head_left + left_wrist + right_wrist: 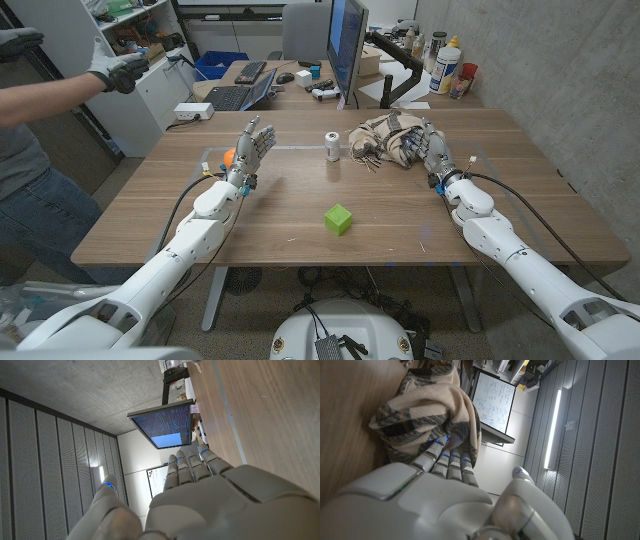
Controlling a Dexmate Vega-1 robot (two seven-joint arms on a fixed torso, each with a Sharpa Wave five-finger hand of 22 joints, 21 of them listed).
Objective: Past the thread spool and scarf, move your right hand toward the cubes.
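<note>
- The right hand stood at the right of the table, its fingers stretched out straight and touching the near side of the plaid scarf; it held nothing, and the thumb stood apart from the rest.
- The thread spool stood upright just left of the scarf, at the far middle of the table.
- One green cube lay nearer the robot, about mid-table, well apart from the right hand; an orange cube showed partly behind the left hand.
- The left hand was raised with spread fingers, holding nothing, at the far left.
- Judged from this, the reach was at its start: the right hand was at the scarf, not yet past it or the spool.
- The next move seemingly called for drawing the hand off the cloth and sweeping left toward the green cube, keeping clear of the spool so as not to topple it.
</note>
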